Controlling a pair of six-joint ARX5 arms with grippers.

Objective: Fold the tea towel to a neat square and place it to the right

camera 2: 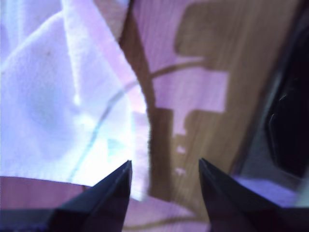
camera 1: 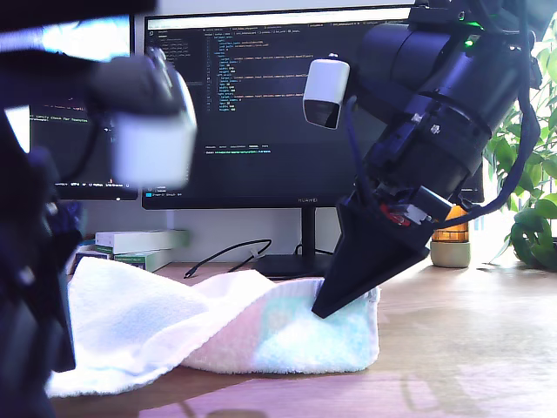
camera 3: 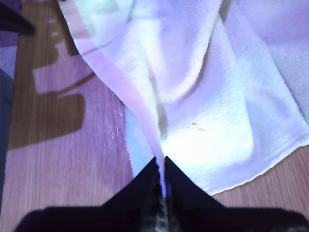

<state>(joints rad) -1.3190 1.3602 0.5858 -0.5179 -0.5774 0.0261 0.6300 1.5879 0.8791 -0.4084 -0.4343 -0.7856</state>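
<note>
Closest to the lens, a dark arm (camera 1: pixel 35 261) fills the exterior view's left as a blur. Its tip cannot be made out there. By elimination it should carry the first end effector (camera 2: pixel 165 162), whose own camera shows its two black fingers standing well apart with nothing between them, hanging above the towel's edge and the bare desk (camera 1: pixel 470 348).

The tea towel (camera 1: pixel 218 335) lies on the desk in front of the monitor (camera 1: pixel 261 104), reaching from the exterior view's left to about the middle. It is rumpled and partly doubled over, white with a pale pink and mint patch showing at the raised end.

That end is raised because the second end effector (camera 1: pixel 324 306) is clamped on it. In its own camera the fingers are pressed together with a ridge of cloth pinched between them (camera 3: pixel 161 162). The arm leans in steeply from the exterior view's upper right, which to my eye suits lifting a fold across. The other end effector looks placed to take a second hold, so the fold is likely only partway done.

As for writing, the monitor's lower bezel seems to read HUAWEI (camera 1: pixel 306 200). The coloured code on the screen is too small to read, and the boxes (camera 1: pixel 139 246) stacked behind the towel show no legible label.
</note>
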